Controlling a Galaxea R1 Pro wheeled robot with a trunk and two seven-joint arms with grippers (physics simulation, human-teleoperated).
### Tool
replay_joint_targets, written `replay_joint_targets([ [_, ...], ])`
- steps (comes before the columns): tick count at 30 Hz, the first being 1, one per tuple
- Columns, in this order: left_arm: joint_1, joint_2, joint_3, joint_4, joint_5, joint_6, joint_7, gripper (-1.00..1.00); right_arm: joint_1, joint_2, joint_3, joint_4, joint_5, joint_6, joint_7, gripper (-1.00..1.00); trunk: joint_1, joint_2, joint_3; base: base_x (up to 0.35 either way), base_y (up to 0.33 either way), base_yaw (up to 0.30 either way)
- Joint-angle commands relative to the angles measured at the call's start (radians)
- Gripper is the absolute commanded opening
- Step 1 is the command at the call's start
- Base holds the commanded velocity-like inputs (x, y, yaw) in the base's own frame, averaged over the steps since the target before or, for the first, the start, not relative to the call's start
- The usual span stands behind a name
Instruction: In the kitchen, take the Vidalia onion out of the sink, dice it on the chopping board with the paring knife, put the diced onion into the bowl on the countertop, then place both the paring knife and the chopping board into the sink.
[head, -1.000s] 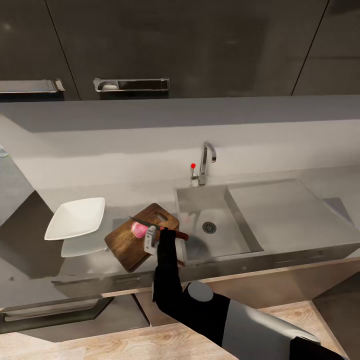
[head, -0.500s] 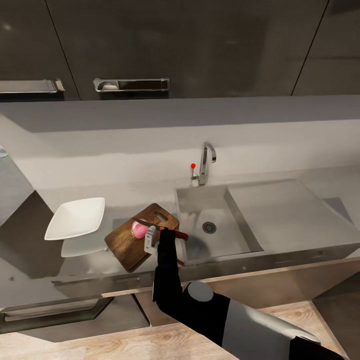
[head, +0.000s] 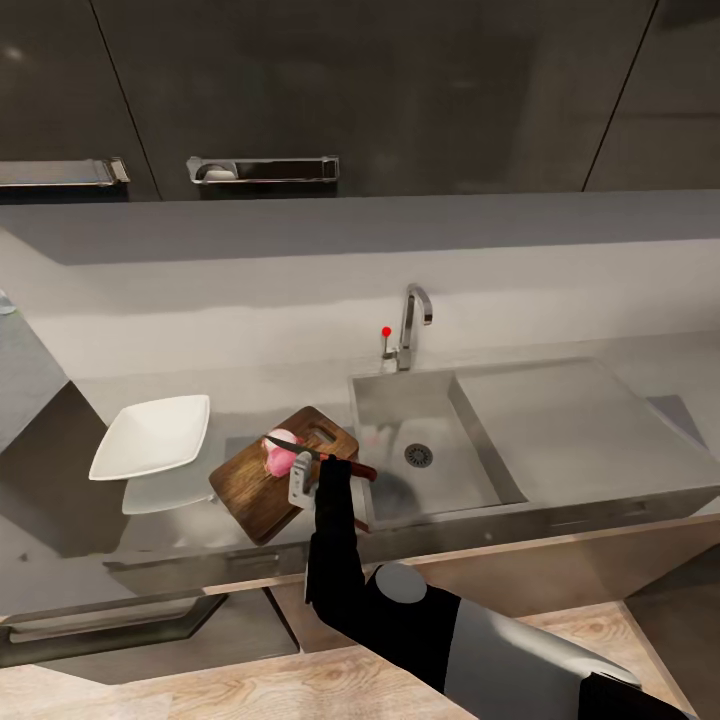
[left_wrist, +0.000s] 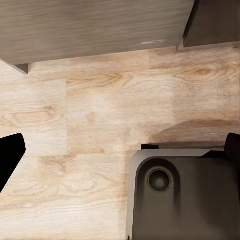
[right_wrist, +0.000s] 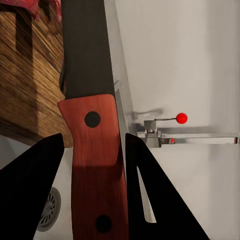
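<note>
Paring knife (head: 318, 457) blade now lower across the Vidalia onion (head: 281, 453), right gripper (head: 322, 470) clamped on its handle.

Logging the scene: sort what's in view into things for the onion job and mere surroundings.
Job: Vidalia onion, chopping board, paring knife in right claw, bowl, sink.
Surroundings: tap, cabinet handles, wood floor.

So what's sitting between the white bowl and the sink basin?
In the head view, the chopping board lies between the bowl and the sink, with the onion on it and the knife over the onion.
</note>
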Motion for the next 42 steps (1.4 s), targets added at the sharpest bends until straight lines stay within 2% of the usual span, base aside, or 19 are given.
replay_joint_targets([
  [1, 0.001, 0.001, -0.009, -0.002, 0.009, -0.001, 0.004, 1.0, -0.001, 0.0, 0.004, 0.001, -0.036, 0.001, -0.006, -1.0, 0.001, -0.002, -0.002, 0.0, 0.0, 0.0],
  [42, 0.001, 0.0, -0.009, -0.002, 0.008, -0.001, 0.004, 1.0, -0.001, 0.0, 0.005, 0.003, -0.036, 0.003, -0.009, -1.0, 0.001, -0.002, -0.002, 0.0, 0.0, 0.0],
])
